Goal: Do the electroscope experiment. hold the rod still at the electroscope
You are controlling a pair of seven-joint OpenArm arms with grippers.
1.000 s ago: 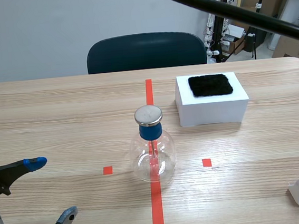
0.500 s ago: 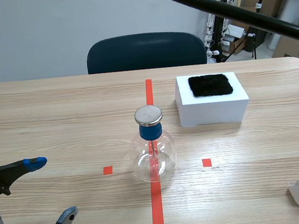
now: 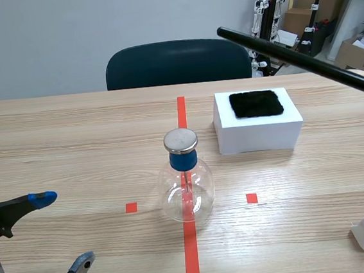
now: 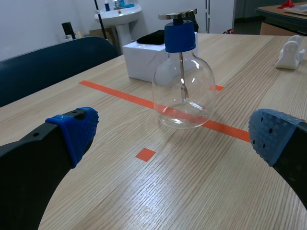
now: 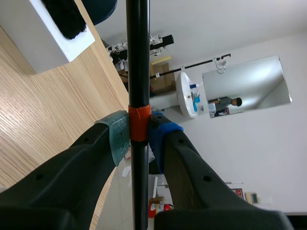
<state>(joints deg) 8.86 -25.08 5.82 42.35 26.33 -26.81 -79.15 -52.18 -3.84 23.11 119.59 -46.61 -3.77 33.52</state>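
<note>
The right gripper [image 5: 139, 136] pinches the black rod [image 3: 297, 61] at its orange band [image 5: 138, 123]; the rod slants high, its tip at two o'clock from the electroscope [image 3: 185, 181], well apart. The left gripper [image 3: 63, 231] sits low at eight o'clock, fingers spread wide.

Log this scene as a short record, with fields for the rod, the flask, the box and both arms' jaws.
rod: black, raised in the air and slanting over the table's right side; its tip is well clear of the flask
flask: round clear glass, blue neck, metal cap, upright mid-table
box: white, beyond the flask to the right, black cloth on top
left jaws: open, low at the near edge, holding nothing
right jaws: shut on the rod at its orange band
</note>
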